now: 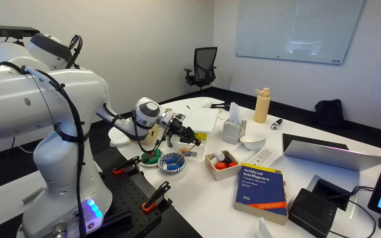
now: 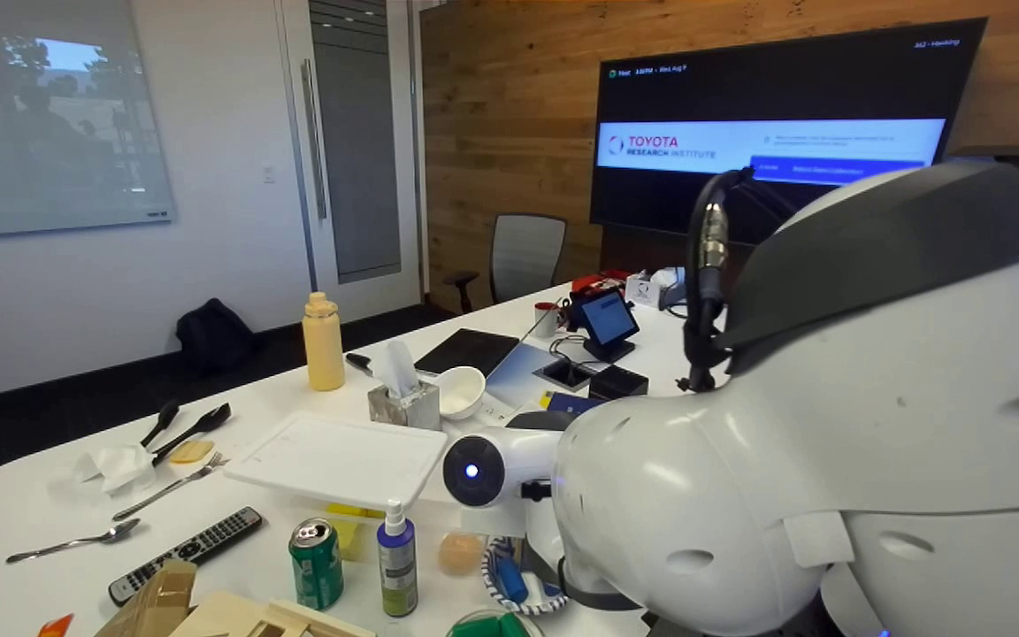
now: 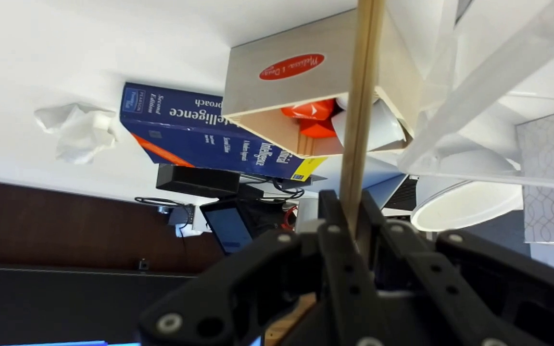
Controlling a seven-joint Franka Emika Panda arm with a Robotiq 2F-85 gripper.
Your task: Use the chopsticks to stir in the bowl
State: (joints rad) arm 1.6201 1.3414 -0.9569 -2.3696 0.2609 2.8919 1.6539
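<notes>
Black fingers (image 3: 329,211) pinch slender pale-wood chopsticks (image 3: 367,86); in an exterior view these slant from the round blue-and-white patterned bowl (image 1: 182,168) toward half past one.

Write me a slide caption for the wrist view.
The pincer grips the chopsticks, with a wooden box and a blue textbook on the white table beyond.
</notes>
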